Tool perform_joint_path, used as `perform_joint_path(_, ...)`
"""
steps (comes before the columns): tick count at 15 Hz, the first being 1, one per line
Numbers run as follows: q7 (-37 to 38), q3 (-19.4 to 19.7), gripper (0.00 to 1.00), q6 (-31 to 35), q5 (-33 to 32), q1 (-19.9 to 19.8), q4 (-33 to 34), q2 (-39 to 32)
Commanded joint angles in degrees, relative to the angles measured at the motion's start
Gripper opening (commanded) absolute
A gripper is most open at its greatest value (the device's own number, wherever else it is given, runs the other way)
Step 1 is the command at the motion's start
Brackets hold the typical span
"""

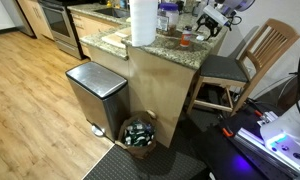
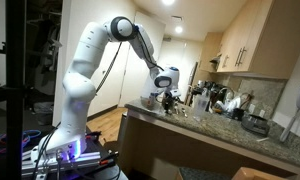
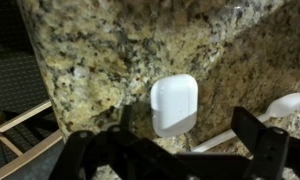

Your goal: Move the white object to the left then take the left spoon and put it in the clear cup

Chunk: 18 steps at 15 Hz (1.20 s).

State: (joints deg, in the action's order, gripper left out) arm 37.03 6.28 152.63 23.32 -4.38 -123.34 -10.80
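- We look down through the wrist camera at a speckled granite bench (image 3: 90, 60), brown and cream, with a dark drop-off along its left edge.
- The white object (image 3: 174, 103), a small smooth case with rounded corners, lies flat on the bench near the middle of this view.
- The claw (image 3: 175, 150) hovers over it with its jaws spread wide and nothing held. Its two dark fingers (image 3: 258, 140) show at the bottom of the view, one on each side of the case.
- The key relation: the case sits between the line of the two fingers and just ahead of them. Its slightly longer side runs up the view, across the gap between the jaws.
- We judge that a straight descent would bring the jaws down around the case, ready to carry or nudge it left.
- A white spoon (image 3: 283, 104) lies to the right, its handle slanting down toward the right finger. The case and the spoon sit apart.
- In both exterior views the arm reaches over the bench with the claw (image 2: 168, 92) low above it. A tall paper-towel roll (image 1: 142, 22) stands at the bench end.
- We cannot pick out the clear cup.
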Motion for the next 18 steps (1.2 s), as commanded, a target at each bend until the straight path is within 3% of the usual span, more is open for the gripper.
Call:
perform_joint_path(1, 0.06, -0.01, 1.0, -0.16, -0.1, -0.05, 0.1, 0.07)
perform_joint_path(11, 0.9, 0.56, 1.0, -2.33, -3.47, 0.12, 0.14, -0.58)
perform_joint_path(15, 5.05, 2.06, 1.0, -7.35, -11.41, 1.14, 1.29, -0.71)
perform_joint_path(16, 3.65, 1.0, 1.0, -4.07, -8.85, 0.5, 0.65, -0.59)
perform_joint_path(18, 4.38, 1.16, 1.0, -5.36, -10.33, 0.57, 0.98, -0.59)
